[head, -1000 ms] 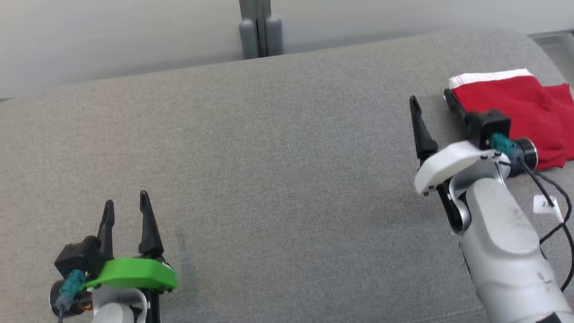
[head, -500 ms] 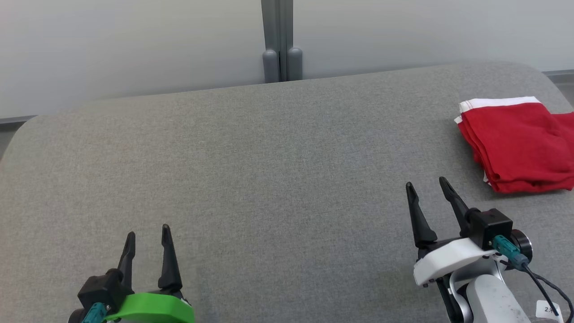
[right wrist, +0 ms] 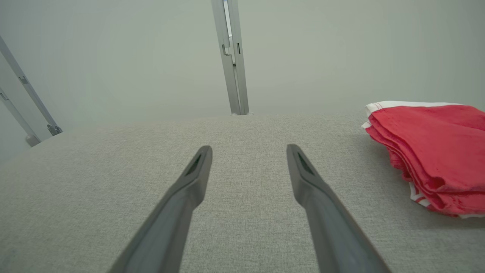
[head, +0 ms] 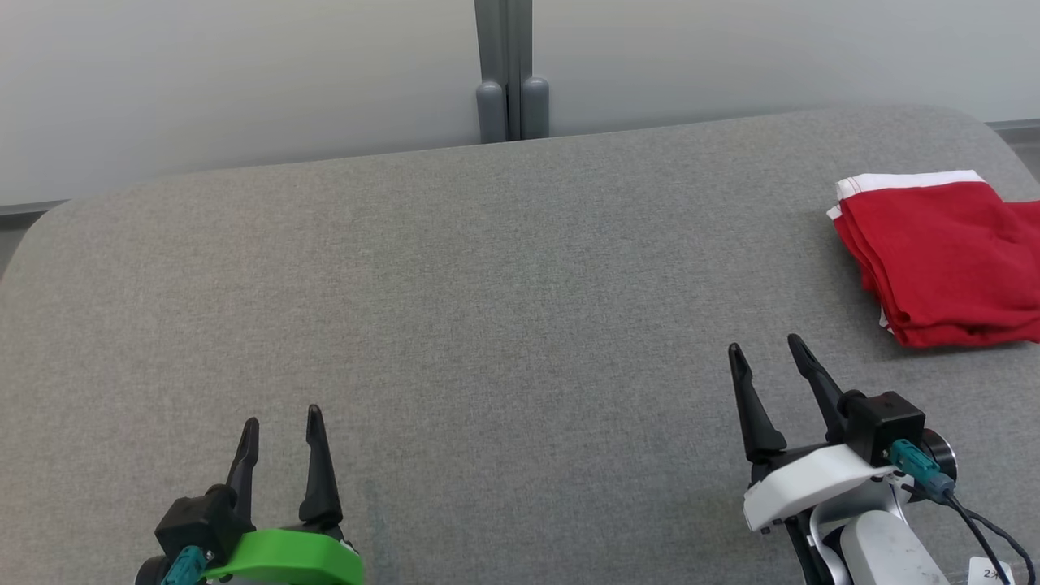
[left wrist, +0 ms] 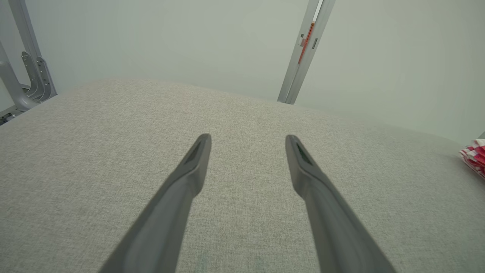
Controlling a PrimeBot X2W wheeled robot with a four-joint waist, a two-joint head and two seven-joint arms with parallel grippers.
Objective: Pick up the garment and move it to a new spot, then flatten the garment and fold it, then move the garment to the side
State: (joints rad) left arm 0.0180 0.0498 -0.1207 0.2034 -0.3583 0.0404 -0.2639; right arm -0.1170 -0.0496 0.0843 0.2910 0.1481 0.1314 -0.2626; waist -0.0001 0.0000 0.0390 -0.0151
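The garment [head: 946, 256] is a red cloth with a white band, folded into a stack at the right edge of the grey padded surface [head: 487, 309]. It lies flat in the right wrist view [right wrist: 432, 151] and shows as a sliver at the right edge of the left wrist view [left wrist: 475, 159]. My right gripper [head: 764, 357] hangs open, empty, a short way in front of and left of the garment, its own camera showing it over bare fabric [right wrist: 248, 151]. My left gripper [head: 280, 422] stands open and empty at the lower left, apart from the garment, fingers spread in the left wrist view [left wrist: 248, 140].
A pale wall runs behind the surface with a grey metal post [head: 510, 73] at its middle. The surface rounds off at its far corners and drops away at the right, just past the garment. Metal frame legs [left wrist: 26, 72] stand off the left side.
The right gripper has drawn back from the garment toward me, leaving it lying folded. The head camera has tilted up, shifting the whole picture. The left gripper has moved slightly to the right.
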